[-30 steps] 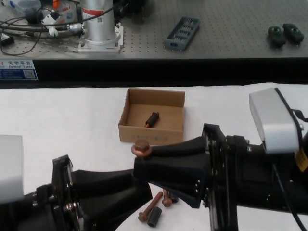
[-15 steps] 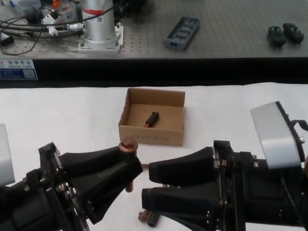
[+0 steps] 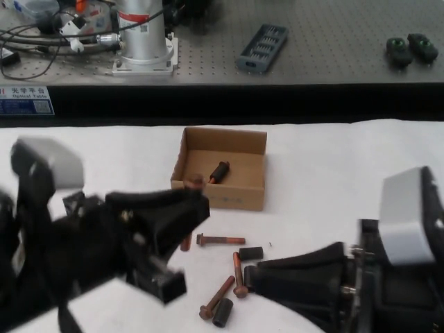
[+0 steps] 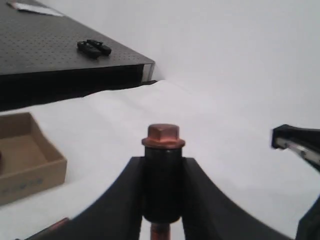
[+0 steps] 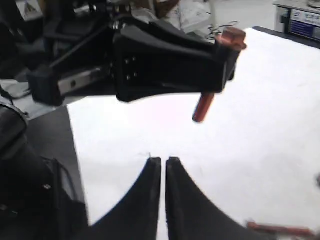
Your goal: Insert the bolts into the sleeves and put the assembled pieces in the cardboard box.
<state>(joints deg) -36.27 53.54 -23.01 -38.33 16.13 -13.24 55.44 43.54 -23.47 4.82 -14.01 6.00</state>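
Observation:
My left gripper [image 4: 162,175] is shut on a black sleeve [image 4: 161,185] that has a copper bolt [image 4: 163,136] standing through it, head up. In the high view the left gripper [image 3: 194,211] holds this piece just in front of the cardboard box [image 3: 218,196], the bolt's shank [image 3: 186,241] hanging below. One assembled piece [image 3: 219,171] lies inside the box. My right gripper [image 5: 163,167] is shut with nothing in it, low at the bench's near right [image 3: 255,274]. It faces the left gripper and its bolt [image 5: 204,107].
Loose bolts [image 3: 220,240] [image 3: 236,272] [image 3: 216,297] and three black sleeves [image 3: 251,253] [image 3: 222,312] lie on the white cloth between the arms. A dark perforated table [image 3: 312,41] with a metal post [image 3: 142,31] stands behind the box.
The bolt went from the right gripper's tip into the sleeve held by the left gripper. The left arm then swung up toward the box, and the right arm pulled back to the near right.

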